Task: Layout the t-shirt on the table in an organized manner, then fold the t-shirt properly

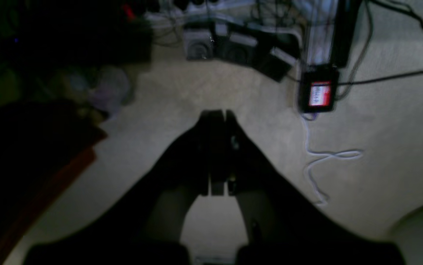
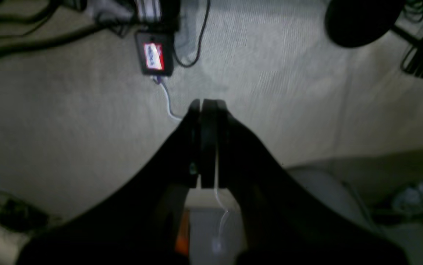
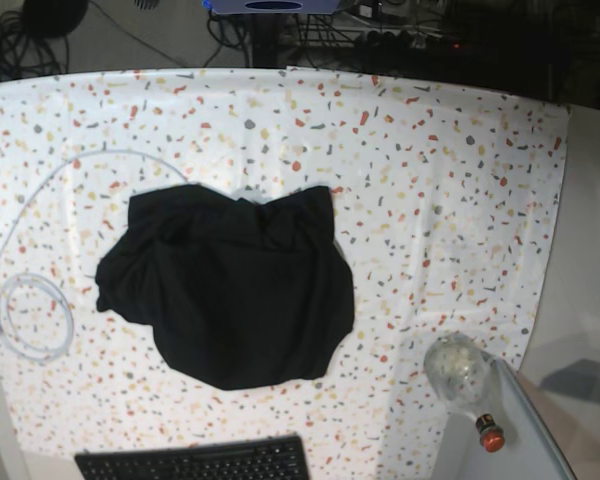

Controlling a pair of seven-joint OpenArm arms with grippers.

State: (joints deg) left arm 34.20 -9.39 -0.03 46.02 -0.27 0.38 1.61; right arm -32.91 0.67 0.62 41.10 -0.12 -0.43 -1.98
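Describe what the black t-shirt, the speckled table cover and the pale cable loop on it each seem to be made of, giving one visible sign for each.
T-shirt: soft matte fabric, probably cotton knit; it lies crumpled in limp folds without shine.
Table cover: thin printed sheet, cloth or vinyl; the terrazzo flecks look flat and its edge drapes over the side.
Cable: likely plastic-sheathed wire; smooth, pale, holding a springy coil.

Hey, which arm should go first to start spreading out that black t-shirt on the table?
Hard to say: neither arm shows in the base view. A slight lean to the right, since the crumpled t-shirt lies left of the table middle, which is that arm's side.
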